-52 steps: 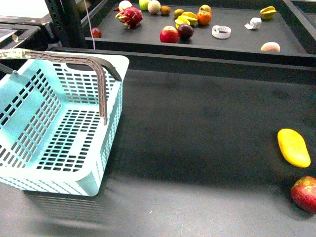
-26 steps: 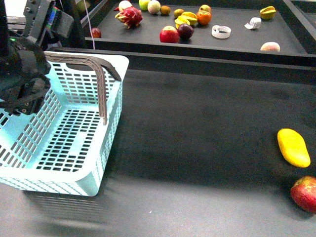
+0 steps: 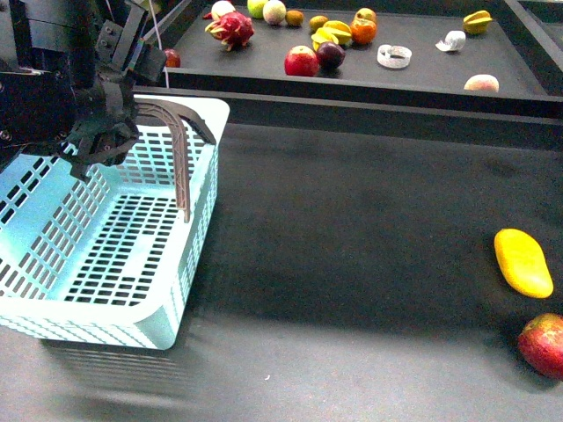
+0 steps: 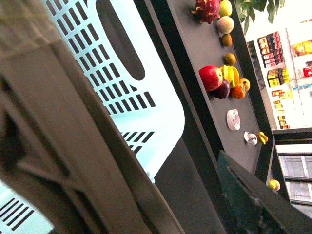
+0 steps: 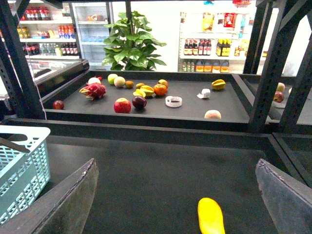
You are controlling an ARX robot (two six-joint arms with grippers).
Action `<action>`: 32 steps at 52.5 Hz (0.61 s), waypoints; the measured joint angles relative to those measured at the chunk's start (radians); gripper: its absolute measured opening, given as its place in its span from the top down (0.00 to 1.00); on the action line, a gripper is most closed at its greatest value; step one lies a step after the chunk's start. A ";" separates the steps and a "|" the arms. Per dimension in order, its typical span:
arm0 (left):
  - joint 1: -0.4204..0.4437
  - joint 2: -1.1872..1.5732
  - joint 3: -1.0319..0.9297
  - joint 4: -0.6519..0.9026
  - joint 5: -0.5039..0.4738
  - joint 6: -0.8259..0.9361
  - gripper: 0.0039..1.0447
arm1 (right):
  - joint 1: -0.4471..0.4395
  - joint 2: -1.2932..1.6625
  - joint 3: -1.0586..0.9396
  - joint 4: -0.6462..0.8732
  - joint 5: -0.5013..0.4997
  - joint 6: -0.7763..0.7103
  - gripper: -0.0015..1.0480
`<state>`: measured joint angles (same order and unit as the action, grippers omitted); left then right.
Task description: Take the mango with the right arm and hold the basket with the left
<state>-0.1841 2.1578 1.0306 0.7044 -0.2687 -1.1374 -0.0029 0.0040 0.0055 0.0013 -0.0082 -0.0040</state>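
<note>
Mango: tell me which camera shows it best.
The front view: the mango lies whole on the dark table, near a red apple. The right wrist view crops its end at the picture's edge. The left wrist view does not show it.

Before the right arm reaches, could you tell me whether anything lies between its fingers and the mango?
Nothing visible does: in the right wrist view, the mango lies on bare table ahead of the open fingers.

You've got the black table (image 3: pixel 352 220) carrying the basket (image 3: pixel 106 321) on the left, with the mango (image 3: pixel 523 262) and a red apple (image 3: pixel 543 345) far right.
</note>
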 joint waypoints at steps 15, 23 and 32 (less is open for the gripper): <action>0.006 -0.005 -0.027 -0.019 0.009 -0.018 0.95 | 0.000 0.000 0.000 0.000 0.000 0.000 0.08; -0.008 -0.121 -0.142 -0.016 0.005 0.061 0.95 | 0.000 0.000 0.000 0.000 0.000 0.000 0.08; -0.057 -0.302 -0.264 0.010 -0.008 0.249 0.95 | 0.000 0.000 0.000 0.000 0.000 0.000 0.08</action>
<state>-0.2413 1.8557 0.7670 0.7147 -0.2771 -0.8879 -0.0029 0.0040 0.0055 0.0013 -0.0082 -0.0040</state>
